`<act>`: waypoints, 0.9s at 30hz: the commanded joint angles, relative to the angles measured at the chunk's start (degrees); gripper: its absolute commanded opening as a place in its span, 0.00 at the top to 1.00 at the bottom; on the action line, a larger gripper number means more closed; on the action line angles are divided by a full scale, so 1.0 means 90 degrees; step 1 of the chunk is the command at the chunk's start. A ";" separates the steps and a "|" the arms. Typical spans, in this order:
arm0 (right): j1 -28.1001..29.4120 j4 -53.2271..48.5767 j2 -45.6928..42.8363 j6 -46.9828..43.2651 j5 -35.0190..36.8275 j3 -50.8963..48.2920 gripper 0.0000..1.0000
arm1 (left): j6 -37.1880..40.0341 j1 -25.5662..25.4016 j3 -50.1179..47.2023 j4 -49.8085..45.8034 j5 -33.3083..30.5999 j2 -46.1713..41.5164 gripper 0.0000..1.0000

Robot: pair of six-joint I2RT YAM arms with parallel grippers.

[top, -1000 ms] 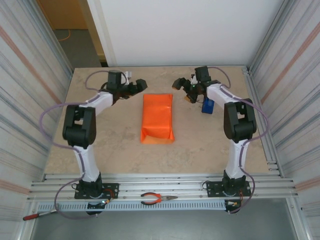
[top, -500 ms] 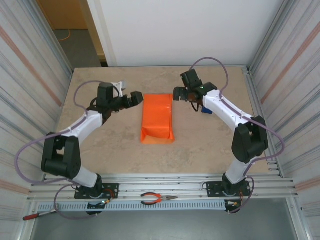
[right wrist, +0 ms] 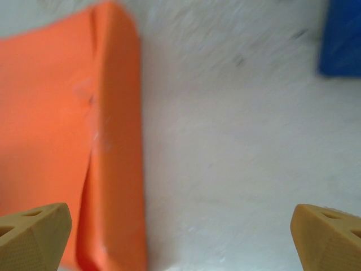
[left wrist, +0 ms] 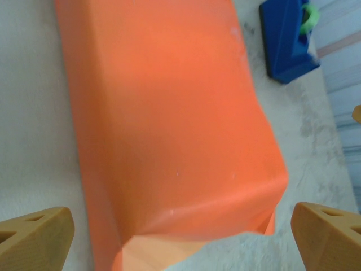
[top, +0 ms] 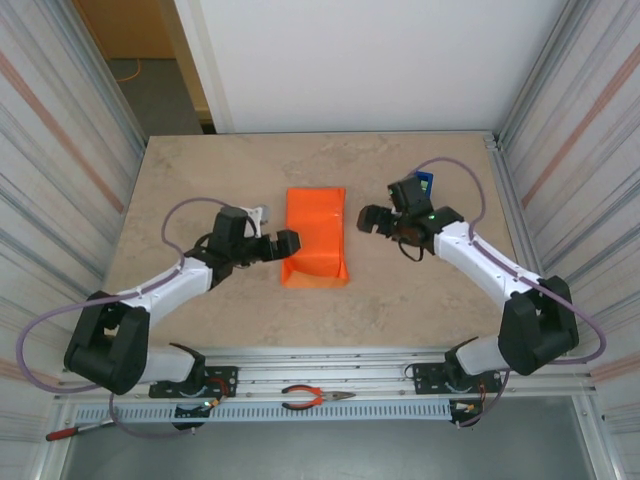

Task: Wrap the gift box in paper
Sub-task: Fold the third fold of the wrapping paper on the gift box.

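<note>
Orange paper (top: 315,235) lies sleeved between your left hand (top: 284,244) and right hand (top: 368,220), both wide open, empty; folding its ends seems next.

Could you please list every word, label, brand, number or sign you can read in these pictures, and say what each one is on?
None: no text can be read in any view.
The paper is plain orange with no print.
The blue tape dispenser shows no lettering on its visible faces.
The pliers are too small to show any marking.
</note>
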 commanded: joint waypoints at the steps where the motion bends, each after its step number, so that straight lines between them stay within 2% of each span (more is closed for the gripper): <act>1: 0.0491 0.0599 -0.0052 0.0405 -0.0663 -0.0186 0.02 | -0.0192 -0.0219 -0.0233 -0.0031 -0.0606 -0.0096 0.01; 7: 0.1183 0.1057 0.0229 0.0633 -0.0515 -0.0449 0.02 | -0.0135 -0.0308 -0.0421 -0.0023 -0.0845 -0.0186 0.01; 15: 0.1803 0.1078 0.0677 0.0590 -0.0355 -0.0050 0.02 | 0.0390 -0.0321 -0.0210 -0.0439 -0.1016 -0.0305 0.01; 17: 0.1931 0.1105 0.0728 0.0607 -0.0328 0.0071 0.08 | 0.0431 -0.0315 -0.0216 -0.0458 -0.1069 -0.0341 0.01; 25: 0.2058 0.1684 0.1127 0.0893 -0.0619 0.0011 0.61 | 0.0353 -0.0301 -0.0182 -0.0556 -0.1462 -0.0477 0.01; 27: 0.2052 0.1832 0.1330 0.0926 -0.0700 -0.0037 0.71 | 0.0353 -0.0283 -0.0154 -0.0555 -0.1493 -0.0472 0.01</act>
